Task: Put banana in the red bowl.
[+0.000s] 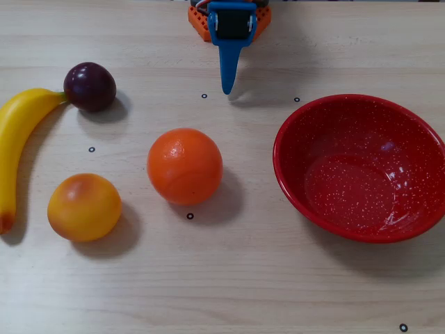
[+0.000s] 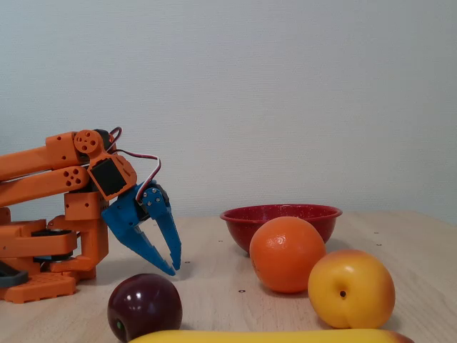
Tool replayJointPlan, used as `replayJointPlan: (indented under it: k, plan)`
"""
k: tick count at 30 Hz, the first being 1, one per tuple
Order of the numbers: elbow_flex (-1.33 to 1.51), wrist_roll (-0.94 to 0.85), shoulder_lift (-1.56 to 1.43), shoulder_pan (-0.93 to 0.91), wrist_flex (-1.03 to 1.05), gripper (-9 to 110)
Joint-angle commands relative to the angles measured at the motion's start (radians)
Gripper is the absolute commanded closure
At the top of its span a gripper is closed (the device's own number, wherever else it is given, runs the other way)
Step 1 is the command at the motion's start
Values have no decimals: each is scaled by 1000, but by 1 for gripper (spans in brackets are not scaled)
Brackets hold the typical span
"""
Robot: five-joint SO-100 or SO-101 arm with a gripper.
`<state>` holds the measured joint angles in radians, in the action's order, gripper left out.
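Note:
The banana (image 1: 17, 139) lies along the table's left edge in the overhead view, curved, its stem end touching a dark plum. In the fixed view only its top edge (image 2: 271, 336) shows at the bottom. The red bowl (image 1: 286, 174) sits empty at the right, and stands behind the orange ball in the fixed view (image 2: 239, 225). My blue gripper (image 1: 226, 89) hangs at the top centre, close to the arm's base and far from the banana. Its fingertips (image 2: 174, 269) point down just above the table, together, holding nothing.
A dark plum (image 1: 90, 86) sits by the banana's upper end. An orange ball (image 1: 184, 165) stands mid-table between banana and bowl. A yellow-orange fruit (image 1: 84, 207) lies right of the banana's lower half. The orange arm base (image 2: 43, 243) is at the far edge.

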<state>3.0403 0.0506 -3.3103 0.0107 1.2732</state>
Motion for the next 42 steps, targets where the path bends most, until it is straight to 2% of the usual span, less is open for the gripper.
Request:
replayJointPlan:
  k: [1, 16, 27, 42]
  plan:
    - [-38, -2, 38, -15, 28, 102]
    - [-241, -37, 244, -77, 15, 102]
    - [-445, -129, 469, -207, -12, 102]
    - [-796, -164, 845, -374, -18, 101]
